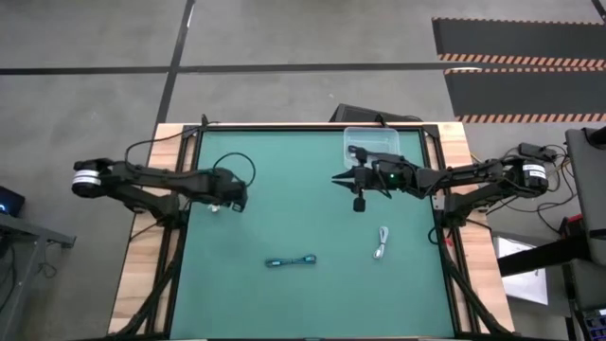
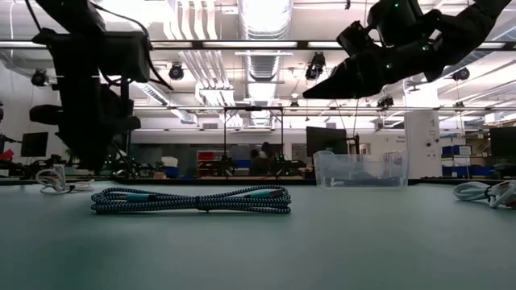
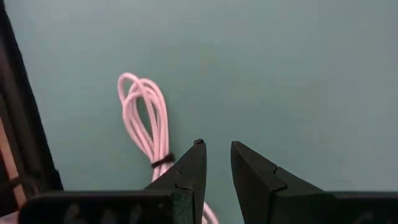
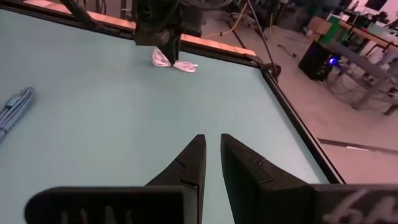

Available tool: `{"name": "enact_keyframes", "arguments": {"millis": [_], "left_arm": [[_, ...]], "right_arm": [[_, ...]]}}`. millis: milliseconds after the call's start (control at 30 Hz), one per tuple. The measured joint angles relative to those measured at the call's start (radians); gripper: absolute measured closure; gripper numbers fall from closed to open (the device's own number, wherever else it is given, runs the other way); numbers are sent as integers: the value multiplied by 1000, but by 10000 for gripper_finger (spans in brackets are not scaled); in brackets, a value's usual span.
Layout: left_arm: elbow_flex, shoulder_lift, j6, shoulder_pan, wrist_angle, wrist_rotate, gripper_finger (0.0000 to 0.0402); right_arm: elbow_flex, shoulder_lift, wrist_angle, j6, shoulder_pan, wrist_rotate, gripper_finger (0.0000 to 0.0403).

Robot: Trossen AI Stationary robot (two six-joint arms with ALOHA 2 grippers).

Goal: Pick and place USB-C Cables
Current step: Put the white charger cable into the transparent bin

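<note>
The teal-blue cable [image 1: 291, 261] [image 2: 191, 199] [image 4: 13, 107] lies flat on the green mat toward its near edge. A white-grey cable [image 1: 381, 242] [image 2: 484, 192] lies to its right. Another white coiled cable [image 3: 143, 118] [image 1: 217, 206] [image 4: 173, 62] lies by the mat's left edge. My left gripper [image 3: 217, 149] [image 1: 230, 200] hovers low beside this cable, fingers pointing down, open by a narrow gap, touching nothing I can see. My right gripper [image 4: 212, 140] [image 1: 339, 177] is empty and shut to a thin slit. It is held high over the mat's far right part, pointing left. No dark navy cable shows.
A clear plastic container [image 1: 372, 144] [image 2: 359, 171] stands at the mat's far edge, just beyond the right gripper. Black rails [image 1: 189, 218] frame the mat on the wooden table. The mat's middle [image 1: 294, 204] is bare. Benches and people show in the room beyond.
</note>
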Motion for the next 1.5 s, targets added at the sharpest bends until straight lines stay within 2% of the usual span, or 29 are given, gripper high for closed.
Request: {"name": "enact_keyframes", "arguments": {"millis": [100, 267, 333, 633, 1033, 1500], "left_arm": [[13, 28, -17, 0, -42, 29, 343], [49, 86, -137, 7, -251, 44, 343], [51, 104, -153, 7, -276, 39, 343], [48, 117, -152, 7, -223, 39, 329], [15, 106, -141, 46, -156, 12, 237], [-32, 119, -124, 59, -88, 13, 233]], "right_arm": [[-11, -2, 16, 1, -6, 0, 365], [-21, -25, 11, 5, -9, 0, 365], [-23, -37, 12, 5, -9, 0, 365], [-36, -68, 4, 1, -9, 0, 365], [-36, -68, -17, -18, -9, 1, 365], [-36, -68, -23, -18, -9, 9, 365]]}}
